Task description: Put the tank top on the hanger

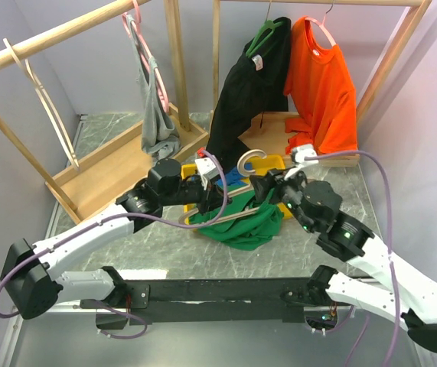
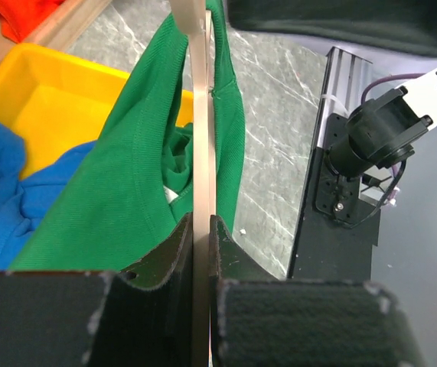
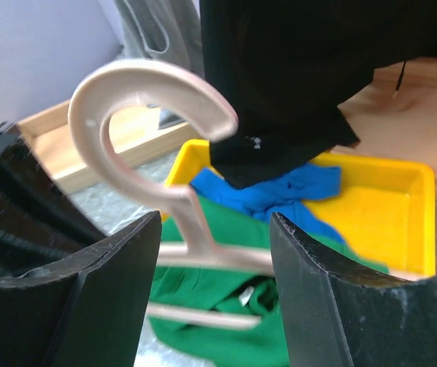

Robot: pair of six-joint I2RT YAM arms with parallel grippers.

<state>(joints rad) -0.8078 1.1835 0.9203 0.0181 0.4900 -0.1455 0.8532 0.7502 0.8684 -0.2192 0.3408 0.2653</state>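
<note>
Left fingers (image 2: pixel 200 229): closed tight on the hanger (image 1: pixel 237 200), pads pressed on either face of one wooden arm. In the left wrist view that arm appears edge-on as a pale strip running straight up from between the pads. No gap between the pads and the wood.

Right fingers (image 3: pixel 216 220): wide open. The hanger's neck stands in the gap, nearer the left-hand pad in the right wrist view; cannot tell whether it touches. The thick curved hook rises above the fingertips, free of any rail.

Hanger position: held above the bench (image 1: pixel 126 256), in the middle of the top view, between the two arms, hook pointing up and away from the bases.

Tank top (image 1: pixel 242 223): green fabric lies on both sides of the gripped arm, with a strap wrapped over the wood near its far end. The rest hangs down and bunches on the bench just in front of the yellow tray (image 2: pixel 46 95). Whether the second shoulder is on the hanger cannot be told.

A blue garment (image 2: pixel 15 195) lies in the tray. A black garment (image 1: pixel 245 92) hangs from the rack behind, its lower hem above the tray's far side.
</note>
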